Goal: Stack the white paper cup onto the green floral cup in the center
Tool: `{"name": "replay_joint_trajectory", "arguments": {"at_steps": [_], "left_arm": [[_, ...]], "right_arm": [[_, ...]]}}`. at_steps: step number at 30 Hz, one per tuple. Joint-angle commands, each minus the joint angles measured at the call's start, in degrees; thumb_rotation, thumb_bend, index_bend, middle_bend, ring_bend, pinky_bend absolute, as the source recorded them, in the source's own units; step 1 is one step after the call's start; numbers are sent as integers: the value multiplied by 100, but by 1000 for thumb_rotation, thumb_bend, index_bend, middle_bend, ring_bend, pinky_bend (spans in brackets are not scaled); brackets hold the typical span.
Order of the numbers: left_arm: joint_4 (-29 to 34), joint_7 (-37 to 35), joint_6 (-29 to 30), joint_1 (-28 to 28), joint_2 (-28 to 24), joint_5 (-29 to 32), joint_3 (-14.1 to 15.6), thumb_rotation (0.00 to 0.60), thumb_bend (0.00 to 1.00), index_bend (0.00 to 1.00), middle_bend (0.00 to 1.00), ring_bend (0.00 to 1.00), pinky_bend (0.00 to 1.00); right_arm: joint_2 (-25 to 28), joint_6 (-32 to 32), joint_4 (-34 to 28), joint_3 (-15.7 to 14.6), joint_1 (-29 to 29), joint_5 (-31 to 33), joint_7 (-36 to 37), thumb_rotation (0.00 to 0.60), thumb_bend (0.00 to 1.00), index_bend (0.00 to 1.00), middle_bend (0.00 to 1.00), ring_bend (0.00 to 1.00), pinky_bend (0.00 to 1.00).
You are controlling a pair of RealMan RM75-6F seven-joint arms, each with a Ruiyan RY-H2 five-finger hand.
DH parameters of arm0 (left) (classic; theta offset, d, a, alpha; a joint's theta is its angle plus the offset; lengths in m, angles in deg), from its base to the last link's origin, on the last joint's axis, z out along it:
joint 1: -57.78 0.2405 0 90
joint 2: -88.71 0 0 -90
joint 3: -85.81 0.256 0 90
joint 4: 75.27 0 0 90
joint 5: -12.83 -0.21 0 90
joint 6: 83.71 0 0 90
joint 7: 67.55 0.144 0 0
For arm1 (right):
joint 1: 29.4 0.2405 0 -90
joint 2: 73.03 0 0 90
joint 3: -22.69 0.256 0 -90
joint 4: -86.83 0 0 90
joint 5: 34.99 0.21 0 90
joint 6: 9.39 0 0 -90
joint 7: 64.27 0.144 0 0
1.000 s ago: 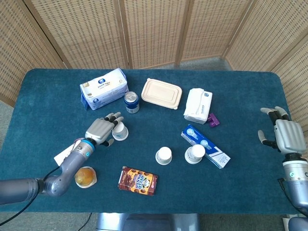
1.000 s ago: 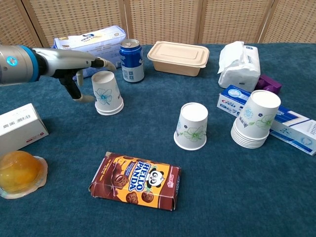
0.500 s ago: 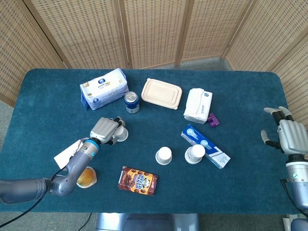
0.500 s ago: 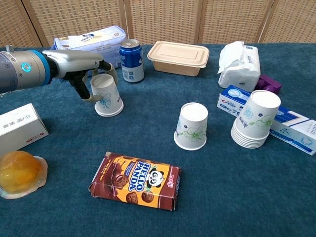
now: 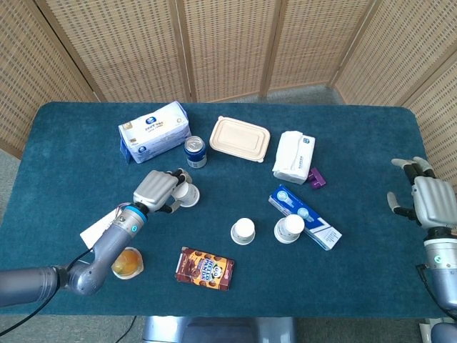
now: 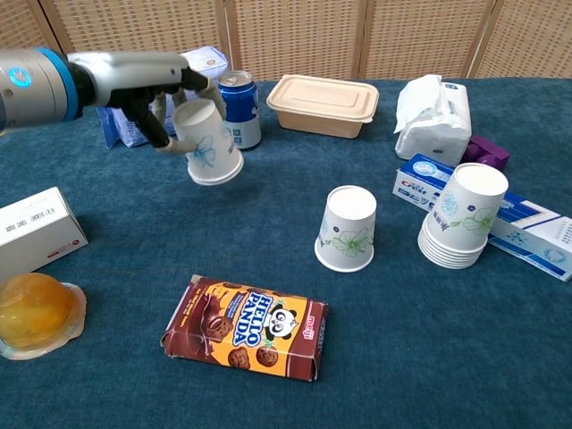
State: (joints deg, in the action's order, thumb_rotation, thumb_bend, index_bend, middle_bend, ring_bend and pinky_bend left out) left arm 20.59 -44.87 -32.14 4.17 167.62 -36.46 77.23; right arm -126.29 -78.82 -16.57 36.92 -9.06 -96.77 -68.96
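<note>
While tilted, white cup (image 6: pixel 207 143), blue-flowered apparently.

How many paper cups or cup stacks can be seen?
3: one cup held tilted in the left hand, one upside-down cup in the center of the table, and a nested stack to its right, cup count unclear.

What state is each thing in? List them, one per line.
white paper cup: upside down, tilted, lifted off the table
left hand: grips that cup
green floral cup: upside down, standing alone
cup stack: upside down, standing straight
soda can: upright
lidded container: closed
right hand: open
</note>
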Motion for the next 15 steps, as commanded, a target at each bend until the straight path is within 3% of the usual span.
{"name": "replay_joint_trajectory", "arguments": {"at_steps": [1,15], "left_arm": [[289,-187,-7,13,-191,-223,-145,600,425,294,250,396,511],[992,-482,-538,-382,-301,-461,-385,600,425,294,250,397,509]], "right_arm": [[-10,-17,-24,2,2,2,-27,600,449,201,249,115,508],[85,-141,-198,-6,-88,-101,16,600,450,201,250,115,507]]}}
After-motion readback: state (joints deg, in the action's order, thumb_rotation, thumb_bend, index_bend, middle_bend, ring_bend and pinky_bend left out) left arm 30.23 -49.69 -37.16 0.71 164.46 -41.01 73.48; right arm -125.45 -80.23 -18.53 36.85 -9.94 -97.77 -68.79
